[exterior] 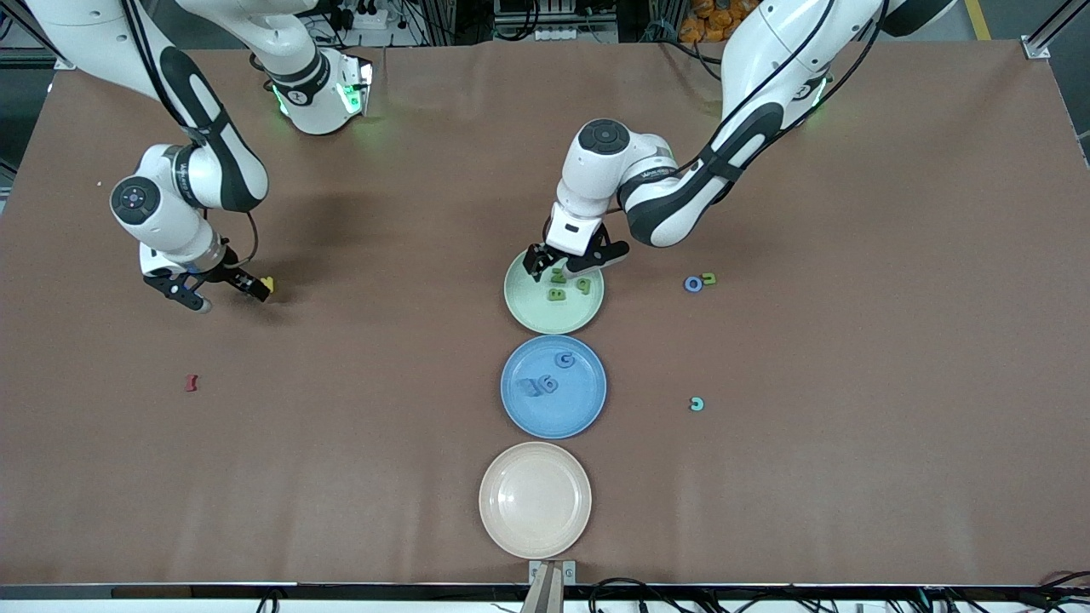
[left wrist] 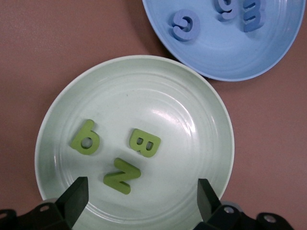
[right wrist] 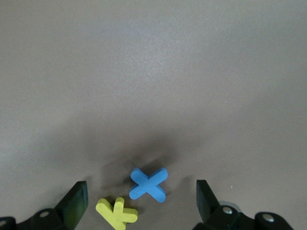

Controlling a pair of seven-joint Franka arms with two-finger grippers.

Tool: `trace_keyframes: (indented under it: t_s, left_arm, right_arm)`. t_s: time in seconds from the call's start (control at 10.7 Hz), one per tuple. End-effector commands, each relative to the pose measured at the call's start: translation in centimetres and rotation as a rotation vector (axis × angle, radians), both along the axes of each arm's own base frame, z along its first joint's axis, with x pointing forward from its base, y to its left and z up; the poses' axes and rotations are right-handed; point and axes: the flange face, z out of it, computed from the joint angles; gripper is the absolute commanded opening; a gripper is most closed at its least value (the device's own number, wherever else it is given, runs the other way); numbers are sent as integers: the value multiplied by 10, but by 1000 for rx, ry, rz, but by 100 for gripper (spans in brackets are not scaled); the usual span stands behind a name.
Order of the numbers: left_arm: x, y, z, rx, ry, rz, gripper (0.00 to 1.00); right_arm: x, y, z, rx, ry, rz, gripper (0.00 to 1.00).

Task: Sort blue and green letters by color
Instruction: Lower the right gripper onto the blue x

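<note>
Three green letters, a 9, a B and an N, lie in the pale green plate, with the left gripper spread empty above its rim. Three blue letters sit in the blue plate, just nearer the front camera; nearest is a cream plate. Toward the left arm's end of the worktop, a blue O touches a green piece, a teal piece nearer. The right gripper hangs spread over a blue X and yellow K.
</note>
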Motion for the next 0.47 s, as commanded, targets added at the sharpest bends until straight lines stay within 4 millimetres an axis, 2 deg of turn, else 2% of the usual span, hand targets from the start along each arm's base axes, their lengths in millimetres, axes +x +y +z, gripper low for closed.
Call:
trace_keyframes:
  t_s: [0.0, 0.37]
  left_arm:
    - [0, -1, 1, 4, -4, 11, 100]
    - [0, -1, 0, 5, -3, 11, 100]
  right_arm:
    - [-4, 4, -10, -6, 17, 10, 100]
    - [-6, 9, -16, -2, 31, 19, 100]
